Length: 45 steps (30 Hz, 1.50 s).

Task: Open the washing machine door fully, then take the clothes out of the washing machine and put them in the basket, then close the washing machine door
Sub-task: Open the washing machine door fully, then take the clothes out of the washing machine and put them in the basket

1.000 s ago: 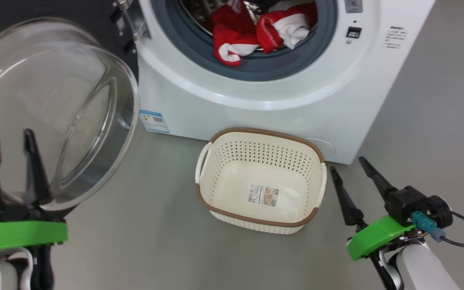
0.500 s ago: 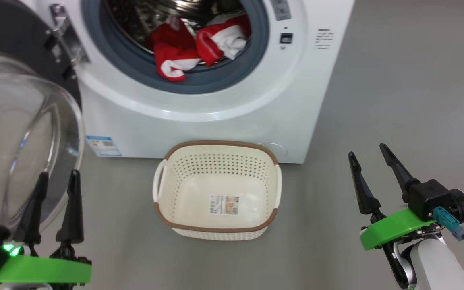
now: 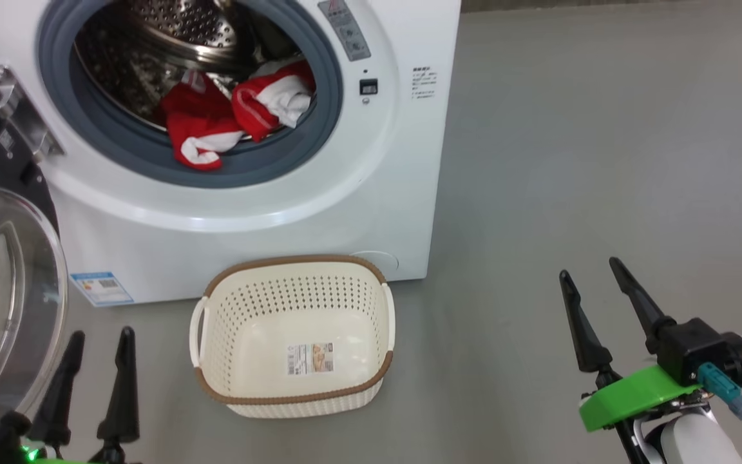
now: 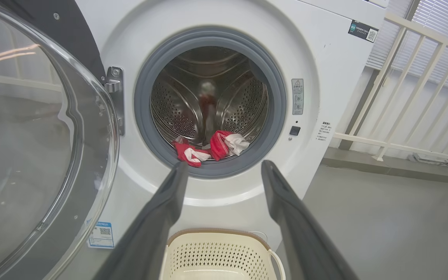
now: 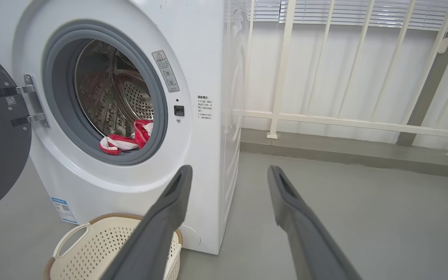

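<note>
**Door Open, Clothes Still Waiting**

The big round door (image 3: 4, 309), with its shiny black rim and bulging clear glass, stands swung out on the left side of the big white washing machine (image 3: 248, 219). In the last second the robot's head has turned. That is why the machine and the small cream plastic basket (image 3: 294, 260) with the brown rim now sit more to the left in the head view. The things themselves have not moved. The left claw (image 3: 102, 334) now shows lower down, just beside the glass and no longer in front of it.

Both claws are as wide open as they go. The left claw holds nothing, and the right claw (image 3: 589, 267) holds nothing too. It hangs over the grey floor (image 3: 570, 161), well apart from the basket.

The soft red and white clothes (image 3: 229, 122) lie at the front of the steel drum (image 3: 171, 26). One piece hangs onto the grey rubber ring (image 3: 268, 171). The basket sits on the floor just in front of the machine, with only a sticker (image 3: 310, 357) on its bottom.

The door step looks done. Next, a claw likely needs to reach in for the clothes.
</note>
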{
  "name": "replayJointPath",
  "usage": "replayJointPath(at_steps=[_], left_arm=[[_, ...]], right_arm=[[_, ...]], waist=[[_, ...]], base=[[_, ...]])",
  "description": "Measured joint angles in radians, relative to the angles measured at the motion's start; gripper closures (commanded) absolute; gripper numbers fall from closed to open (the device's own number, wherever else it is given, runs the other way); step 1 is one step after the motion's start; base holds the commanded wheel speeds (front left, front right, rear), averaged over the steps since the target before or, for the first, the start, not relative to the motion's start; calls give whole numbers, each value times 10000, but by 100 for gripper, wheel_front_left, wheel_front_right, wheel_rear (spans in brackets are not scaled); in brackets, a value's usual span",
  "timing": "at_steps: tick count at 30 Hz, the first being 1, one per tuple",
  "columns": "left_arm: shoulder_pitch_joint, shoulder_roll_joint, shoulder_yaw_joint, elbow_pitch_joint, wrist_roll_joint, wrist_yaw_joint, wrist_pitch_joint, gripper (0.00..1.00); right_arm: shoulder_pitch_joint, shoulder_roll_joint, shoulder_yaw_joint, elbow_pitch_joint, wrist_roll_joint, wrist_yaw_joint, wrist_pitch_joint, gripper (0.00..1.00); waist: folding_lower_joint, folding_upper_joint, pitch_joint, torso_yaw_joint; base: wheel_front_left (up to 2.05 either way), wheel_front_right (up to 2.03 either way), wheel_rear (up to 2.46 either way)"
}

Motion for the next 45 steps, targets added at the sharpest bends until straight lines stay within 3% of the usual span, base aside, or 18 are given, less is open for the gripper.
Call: replayJointPath(at_steps=[12, 34, 45], left_arm=[[765, 35, -132, 167, 405, 188, 0, 0], [1001, 301, -307, -119, 800, 754, 251, 0], [1003, 337, -307, -242, 844, 1066, 355, 0]], right_arm=[[842, 40, -403, -142, 65, 0, 0, 0], [1066, 61, -412, -176, 94, 0, 0, 0], [1066, 61, -309, -88, 102, 0, 0, 0]], waist=[[0, 0, -788, -241], [0, 0, -884, -5], [0, 0, -848, -39]], base=[[0, 0, 0], [1, -1, 1], [78, -119, 41]])
